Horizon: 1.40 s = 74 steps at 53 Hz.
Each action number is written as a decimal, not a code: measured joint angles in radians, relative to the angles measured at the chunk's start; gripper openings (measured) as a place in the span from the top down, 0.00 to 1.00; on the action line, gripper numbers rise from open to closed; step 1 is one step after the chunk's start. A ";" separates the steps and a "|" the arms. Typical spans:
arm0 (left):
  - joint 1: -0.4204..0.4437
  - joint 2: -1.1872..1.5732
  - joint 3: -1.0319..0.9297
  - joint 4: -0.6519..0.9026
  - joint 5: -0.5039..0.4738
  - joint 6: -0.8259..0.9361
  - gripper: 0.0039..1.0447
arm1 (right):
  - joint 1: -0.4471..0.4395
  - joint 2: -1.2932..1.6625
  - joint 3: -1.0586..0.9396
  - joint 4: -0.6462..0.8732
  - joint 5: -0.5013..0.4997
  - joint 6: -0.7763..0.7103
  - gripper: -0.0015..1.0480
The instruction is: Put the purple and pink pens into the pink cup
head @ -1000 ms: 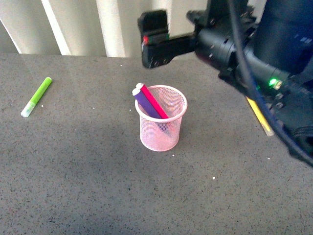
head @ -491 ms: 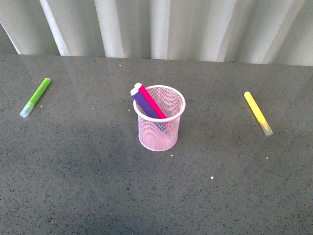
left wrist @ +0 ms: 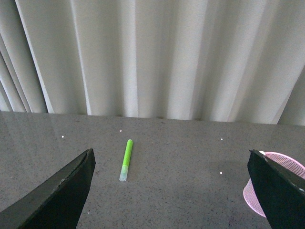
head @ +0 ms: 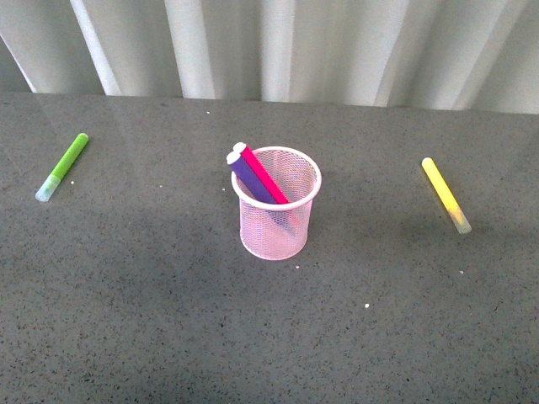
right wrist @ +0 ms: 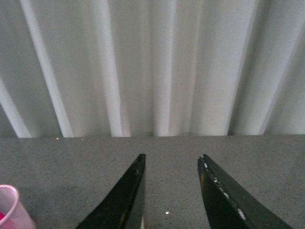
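Pens were seen standing inside the pink cup (head: 277, 206) in the middle of the grey table (head: 152, 320). The purple pen (head: 250, 178) and the pink pen (head: 263, 174) were leaned side by side against the rim, with their white tips poked out on the side toward the green pen (head: 61, 167). They were likely tilted because the cup was wide and nothing held them straight. The job looked done.

The green pen and the yellow pen (head: 445, 194) were left flat on the table, well apart from the cup.

No arm was shown in the front view. Only in the wrist views were the claws seen. The left claw (left wrist: 171, 191) was spread wide with nothing held. The right claw (right wrist: 170, 191) was parted less and was empty too.
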 joint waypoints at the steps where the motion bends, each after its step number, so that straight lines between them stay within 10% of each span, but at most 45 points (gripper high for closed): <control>1: 0.000 0.000 0.000 0.000 0.000 0.000 0.06 | 0.004 -0.006 -0.003 -0.003 0.001 -0.001 0.71; 9: 0.000 0.000 0.000 0.000 0.000 0.000 0.06 | 0.023 -0.095 -0.035 -0.058 0.006 -0.006 0.97; 74: 0.000 0.000 0.000 0.000 0.000 0.000 0.06 | 0.024 -0.554 -0.083 -0.437 0.008 -0.006 0.97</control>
